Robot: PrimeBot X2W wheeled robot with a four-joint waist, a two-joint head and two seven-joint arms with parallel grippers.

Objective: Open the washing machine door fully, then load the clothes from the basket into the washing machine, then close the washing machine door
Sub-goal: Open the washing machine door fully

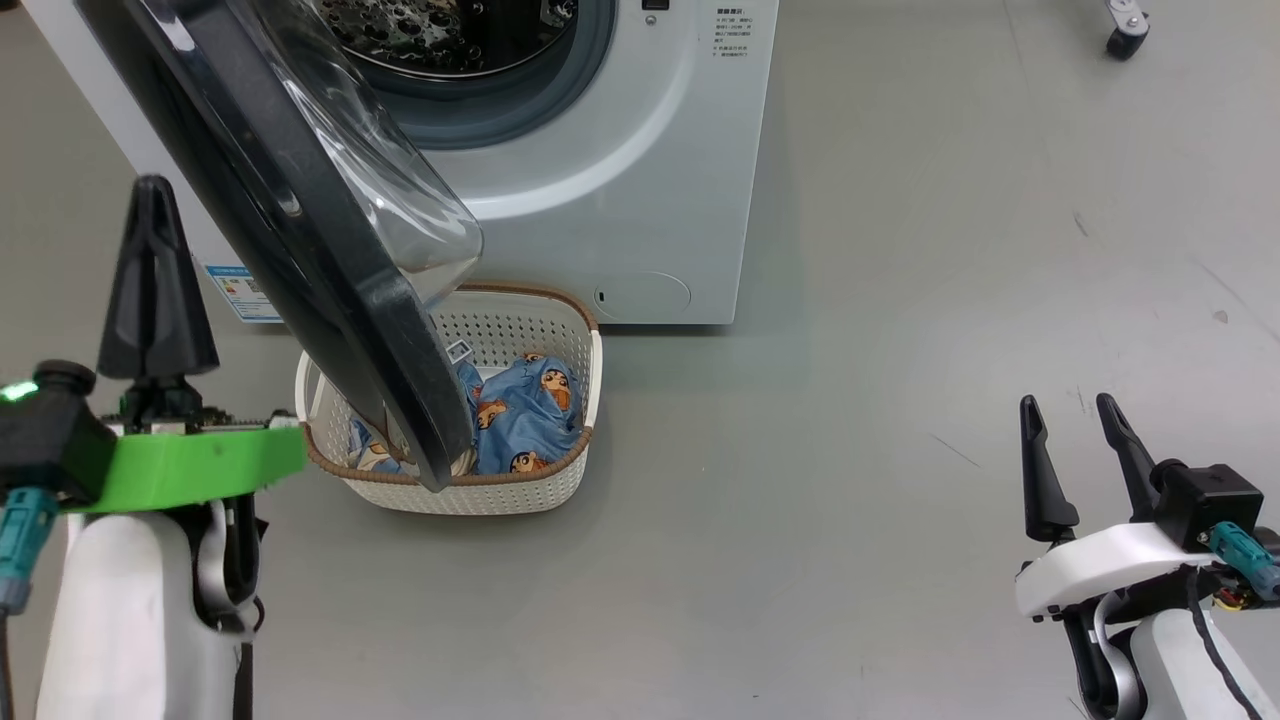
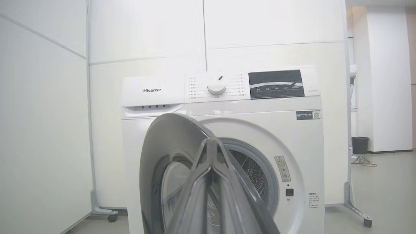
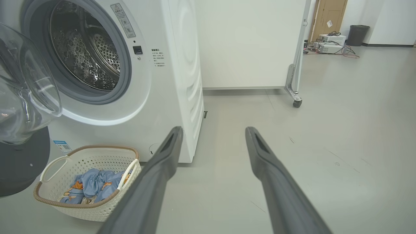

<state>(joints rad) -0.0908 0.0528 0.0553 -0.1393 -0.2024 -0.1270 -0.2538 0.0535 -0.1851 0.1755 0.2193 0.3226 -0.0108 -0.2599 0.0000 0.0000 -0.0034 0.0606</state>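
Clearly, the brand name (image 2: 152, 90) on the washing machine (image 2: 292, 146) reads "Hisense". Its QR sticker (image 2: 308, 115) and the blue label (image 1: 240, 292) low on its front are too small to read. The open door (image 1: 300, 230) hides part of the basket (image 1: 520, 330) and the clothes (image 1: 525, 410) inside it, on the floor near the machine. The left end effector (image 1: 153, 200) is pinched together and empty. The right end effector (image 1: 1067, 402) stands wide and empty.

Grey floor (image 1: 900, 450), washing machine (image 1: 640, 180) standing on it, basket (image 1: 480, 495) just before it, caster (image 1: 1122, 42) well apart.
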